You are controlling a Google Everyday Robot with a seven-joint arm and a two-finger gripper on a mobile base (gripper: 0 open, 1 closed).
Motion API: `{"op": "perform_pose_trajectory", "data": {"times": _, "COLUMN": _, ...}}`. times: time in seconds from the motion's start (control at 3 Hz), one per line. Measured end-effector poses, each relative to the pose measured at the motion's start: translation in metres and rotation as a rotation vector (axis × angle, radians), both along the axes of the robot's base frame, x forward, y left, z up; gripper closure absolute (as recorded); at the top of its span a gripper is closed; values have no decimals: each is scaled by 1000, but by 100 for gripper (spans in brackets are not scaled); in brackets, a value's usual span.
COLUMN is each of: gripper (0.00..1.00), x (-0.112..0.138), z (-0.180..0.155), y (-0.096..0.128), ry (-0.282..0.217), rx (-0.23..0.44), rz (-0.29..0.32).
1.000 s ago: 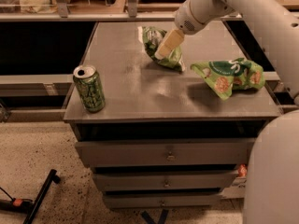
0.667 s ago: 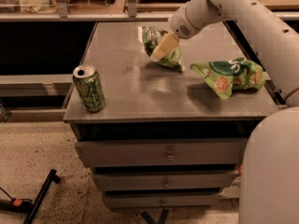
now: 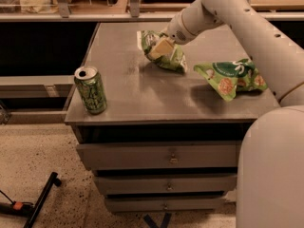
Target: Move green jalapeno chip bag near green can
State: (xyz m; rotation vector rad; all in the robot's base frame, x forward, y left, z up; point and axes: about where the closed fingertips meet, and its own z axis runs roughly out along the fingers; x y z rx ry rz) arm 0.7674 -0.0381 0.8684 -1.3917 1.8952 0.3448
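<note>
because the green jalapeno chip bag (image 3: 174,61) looks light, soft and slippery, the gripper (image 3: 159,47) grasps its bunched upper fold.

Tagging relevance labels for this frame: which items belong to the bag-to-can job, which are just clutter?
Job: crumpled dark-green foil chip bag, back of grey cabinet top; green aluminium drink can, front-left corner; gripper, on that bag.
Lying about: bright lime-green chip bag, right side; black bar on floor.
</note>
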Motion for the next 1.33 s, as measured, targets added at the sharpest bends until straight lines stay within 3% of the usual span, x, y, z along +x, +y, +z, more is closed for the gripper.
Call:
{"op": "perform_pose_trajectory", "data": {"times": 0.33, "gripper": 65, "x": 1, "z": -2, "y": 5, "ry": -3, "rx": -31, "rz": 5}}
{"op": "perform_pose_trajectory", "data": {"times": 0.67, "gripper": 80, "x": 1, "z": 0, "y": 4, "ry": -14, "rx": -48, "rz": -4}}
{"op": "perform_pose_trajectory", "data": {"times": 1.33, "gripper": 83, "x": -4, "z": 30, "y": -6, "ry": -93, "rx": -24, "rz": -12}}
